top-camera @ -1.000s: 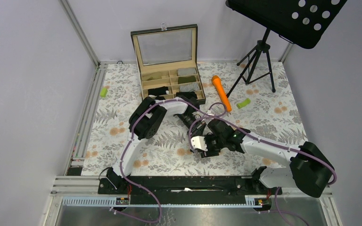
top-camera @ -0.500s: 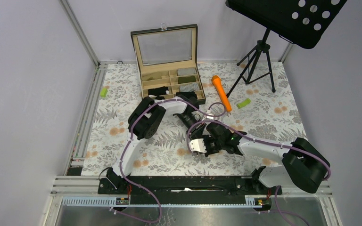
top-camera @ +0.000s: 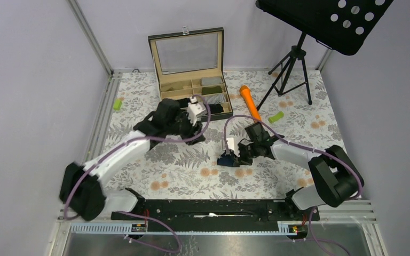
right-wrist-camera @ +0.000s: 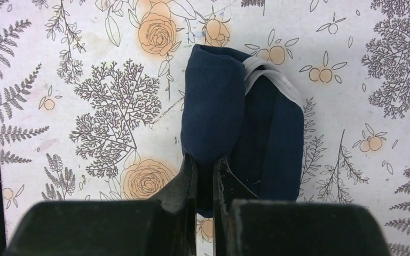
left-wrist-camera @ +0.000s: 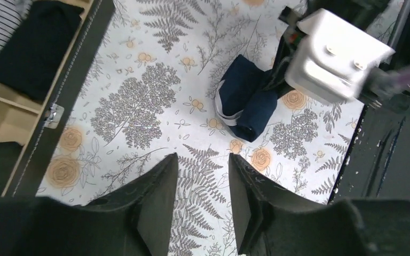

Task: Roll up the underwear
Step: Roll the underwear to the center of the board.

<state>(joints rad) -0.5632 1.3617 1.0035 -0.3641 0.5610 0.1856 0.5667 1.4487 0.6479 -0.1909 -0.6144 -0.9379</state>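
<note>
my r gripper [right-wrist-camera: 205, 160] pinches the near end of the navy blue fabric underwear w/ white trim [right-wrist-camera: 269, 133], fingers pressed tight on a fold. it lies as a loose roll on the floral-print table cloth [right-wrist-camera: 58, 80], abt mid-table. my l gripper [left-wrist-camera: 203, 160] hangs empty, fingers partly spread, near the open wooden compartment box [top-camera: 188, 52], where a black folded brief [left-wrist-camera: 32, 42] sits in a near compartment.

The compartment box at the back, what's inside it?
Small fabric pieces: a grey one, a striped one, a black one and olive ones. The left arm covers the near-left compartments, so their contents are hidden.
</note>
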